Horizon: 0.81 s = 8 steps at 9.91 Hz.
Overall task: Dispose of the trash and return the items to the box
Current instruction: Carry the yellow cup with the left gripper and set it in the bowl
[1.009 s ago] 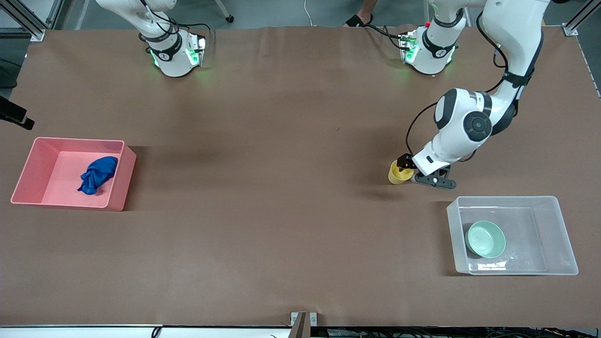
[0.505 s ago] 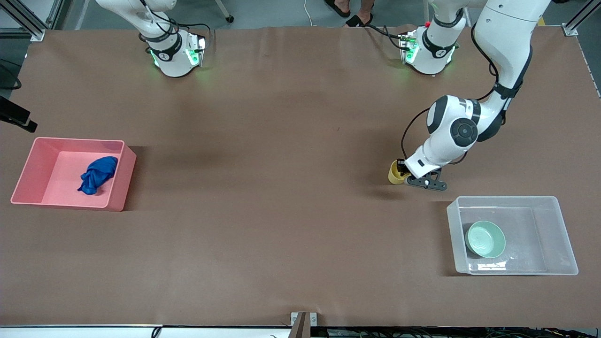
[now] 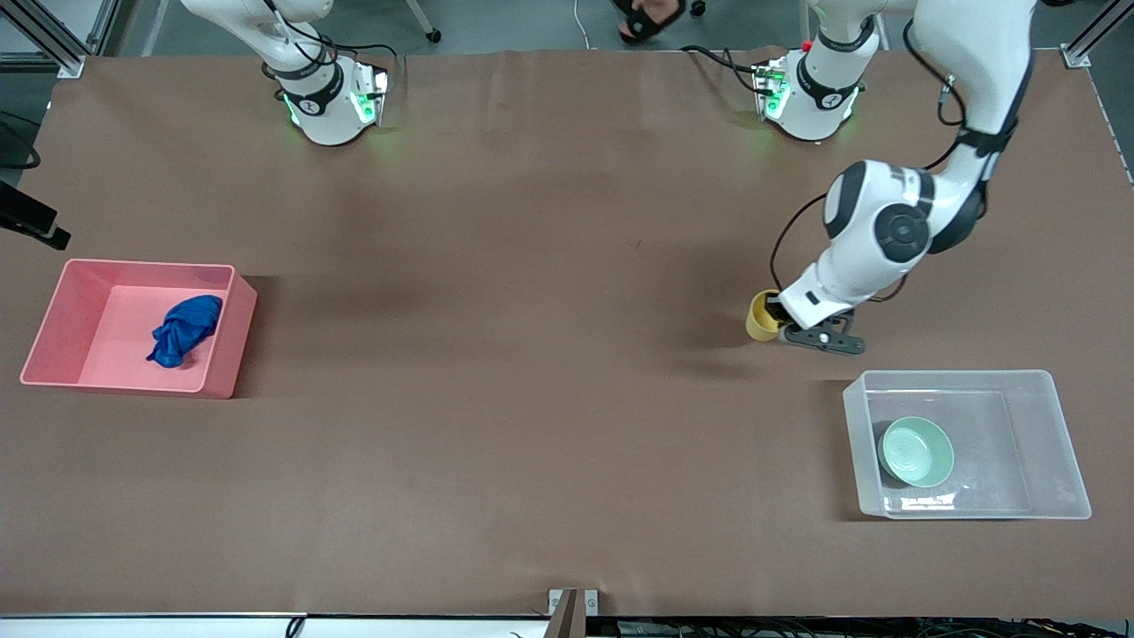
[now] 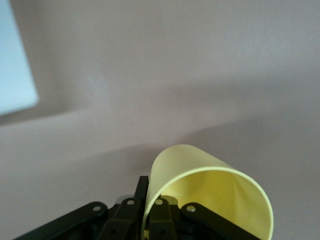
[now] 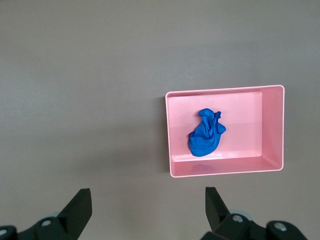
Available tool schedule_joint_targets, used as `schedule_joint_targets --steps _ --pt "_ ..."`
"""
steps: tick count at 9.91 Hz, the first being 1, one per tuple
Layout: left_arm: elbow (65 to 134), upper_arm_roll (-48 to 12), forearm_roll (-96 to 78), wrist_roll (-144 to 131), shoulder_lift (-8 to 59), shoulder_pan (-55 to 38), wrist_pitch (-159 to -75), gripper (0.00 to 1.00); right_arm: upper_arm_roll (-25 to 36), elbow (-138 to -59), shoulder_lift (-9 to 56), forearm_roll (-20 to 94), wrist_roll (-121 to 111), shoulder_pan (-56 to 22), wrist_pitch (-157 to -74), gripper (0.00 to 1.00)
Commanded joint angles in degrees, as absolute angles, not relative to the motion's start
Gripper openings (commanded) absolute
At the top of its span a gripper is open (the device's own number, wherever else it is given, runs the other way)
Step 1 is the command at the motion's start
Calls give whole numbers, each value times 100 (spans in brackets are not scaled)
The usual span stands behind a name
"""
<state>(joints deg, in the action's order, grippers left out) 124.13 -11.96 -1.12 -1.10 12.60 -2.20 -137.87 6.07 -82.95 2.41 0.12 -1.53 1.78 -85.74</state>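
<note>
My left gripper (image 3: 773,316) is shut on the rim of the yellow cup (image 3: 759,317), with one finger inside the wall and one outside. It holds the cup tilted, just above the table, beside the clear box (image 3: 1067,434). In the left wrist view the cup (image 4: 210,190) fills the space by my left gripper (image 4: 149,194). The mint-green bowl (image 3: 916,452) lies in the clear box. The blue cloth wad (image 3: 184,330) lies in the pink bin (image 3: 53,310). My right gripper (image 5: 147,202) is open and empty, high over the table, and looks down on the wad (image 5: 205,134).
The pink bin (image 5: 175,130) stands at the right arm's end of the table. The clear box stands at the left arm's end, nearer to the front camera than the cup. The right arm waits, its fingers just in the front view at the left edge.
My left gripper has moved a little toward the left arm's end with the yellow cup in it, and the cup sits slightly higher. The bowl, wad and bins have not moved.
</note>
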Motion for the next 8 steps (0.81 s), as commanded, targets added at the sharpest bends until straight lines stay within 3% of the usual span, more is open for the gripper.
schedule_joint_targets --steps 1,3,5,8 --pt "11448 -680 0 462 1607 -149 -13316 0 510 -8411 123 -35 -167 272 -8613 100" --pt "10324 -82 -96 939 2211 -141 -13315 0 510 -8411 140 -35 -167 272 -8639 100" --pt "8832 393 -298 1289 3351 -132 -13193 0 510 -8411 132 -35 -158 281 -8622 100" --pt "7894 747 -981 2598 4524 87 -13184 0 510 -8385 149 -35 -167 281 -8648 100"
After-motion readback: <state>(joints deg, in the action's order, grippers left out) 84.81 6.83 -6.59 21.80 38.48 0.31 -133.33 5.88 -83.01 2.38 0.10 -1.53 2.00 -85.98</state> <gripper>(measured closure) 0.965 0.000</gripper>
